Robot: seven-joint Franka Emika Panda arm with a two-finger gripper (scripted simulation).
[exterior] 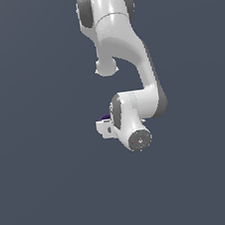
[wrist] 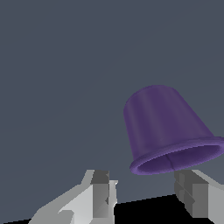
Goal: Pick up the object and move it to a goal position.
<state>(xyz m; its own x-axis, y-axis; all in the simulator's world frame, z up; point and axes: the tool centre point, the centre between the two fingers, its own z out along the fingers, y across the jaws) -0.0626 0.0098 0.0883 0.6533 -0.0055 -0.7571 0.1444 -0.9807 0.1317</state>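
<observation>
The object, a purple cup (wrist: 162,127) with a flared rim, fills much of the wrist view with its open rim turned toward the camera. It lies just ahead of my gripper (wrist: 146,188), nearer one grey fingertip (wrist: 192,194) than the other (wrist: 101,192). The jaws stand wide apart, and a clear gap separates the far finger from the rim. In the exterior view only a sliver of the object (exterior: 105,118) shows behind the white hand, with the gripper (exterior: 103,127) low over it and the arm hiding the rest.
A plain dark grey floor (exterior: 41,169) surrounds the arm on all sides. The arm's white links (exterior: 120,43) reach down from the top of the exterior view.
</observation>
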